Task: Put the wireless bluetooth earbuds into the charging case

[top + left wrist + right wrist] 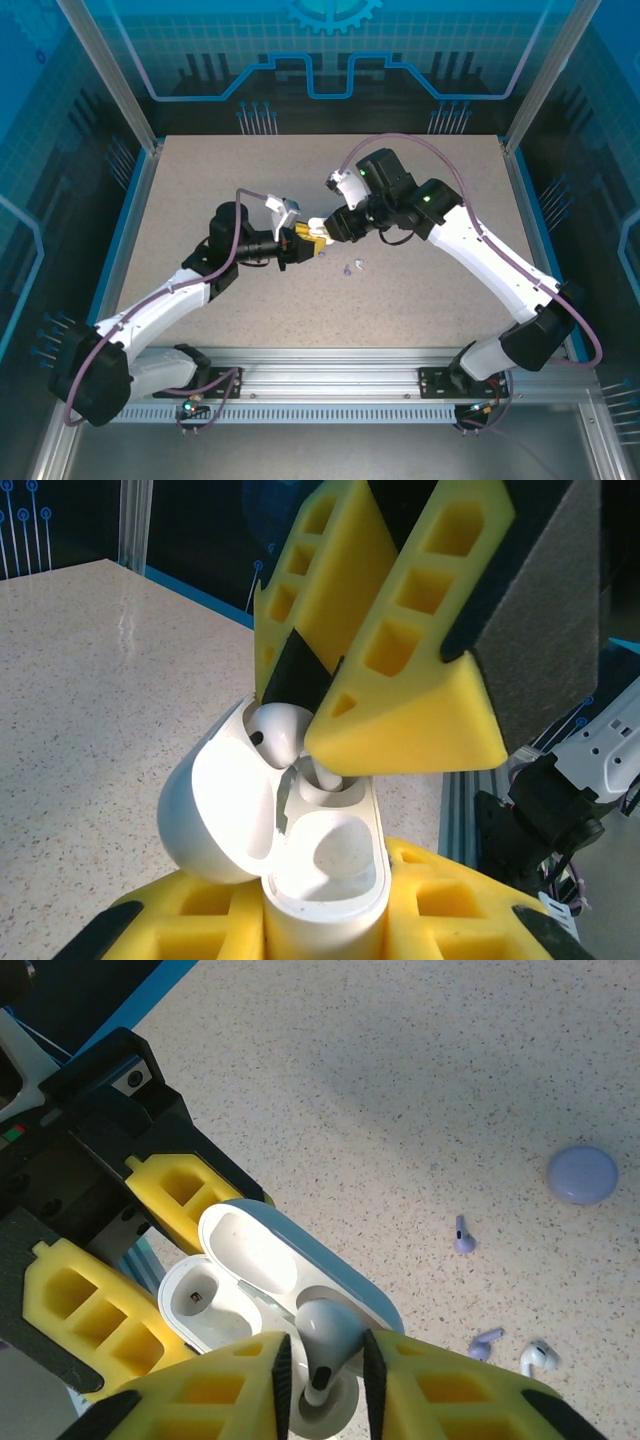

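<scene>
My left gripper (325, 925) is shut on the charging case (335, 875), a white glossy box held upright with its lid (215, 815) swung open. Above the far slot, my right gripper (325, 1365) is closing on one of the wireless bluetooth earbuds (328, 1335). The stem of this earbud (280, 730) points down into the case (200, 1300), and its head sits between the black pads. The near slot of the case is empty. In the top view the two grippers (298, 243) (326, 231) meet at mid table.
Three loose small earbud pieces, two lavender and one white, lie on the speckled table to the right (463, 1237) (487, 1342) (537, 1357). A flat round purple disc (582, 1174) lies beyond them. Blue walls and an aluminium frame (140, 120) bound the table.
</scene>
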You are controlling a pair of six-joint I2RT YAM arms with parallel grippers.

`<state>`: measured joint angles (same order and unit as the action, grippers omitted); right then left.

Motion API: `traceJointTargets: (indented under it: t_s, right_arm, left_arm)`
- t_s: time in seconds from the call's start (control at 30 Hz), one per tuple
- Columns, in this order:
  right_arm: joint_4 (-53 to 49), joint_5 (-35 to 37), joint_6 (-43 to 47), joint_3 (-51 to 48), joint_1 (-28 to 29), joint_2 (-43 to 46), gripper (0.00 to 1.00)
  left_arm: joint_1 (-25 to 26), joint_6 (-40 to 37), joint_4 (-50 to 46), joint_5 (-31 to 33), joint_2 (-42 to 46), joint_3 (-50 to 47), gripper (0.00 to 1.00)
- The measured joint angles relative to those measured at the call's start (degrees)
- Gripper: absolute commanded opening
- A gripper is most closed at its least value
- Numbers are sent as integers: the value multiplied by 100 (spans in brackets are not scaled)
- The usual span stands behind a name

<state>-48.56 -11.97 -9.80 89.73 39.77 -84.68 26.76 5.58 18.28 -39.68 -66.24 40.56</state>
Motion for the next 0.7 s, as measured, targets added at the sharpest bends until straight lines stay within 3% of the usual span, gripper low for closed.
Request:
traceJointTargets:
  t_s: [0.23,0.7]
  right_arm:
    - [-4,-11,24,-4,0,138,19]
    - [15,-199,26,-98,-4,225,19]
  left_arm:
    - [0,0,11,0,59,0,5]
    - [0,4,61,-22,63,2,6]
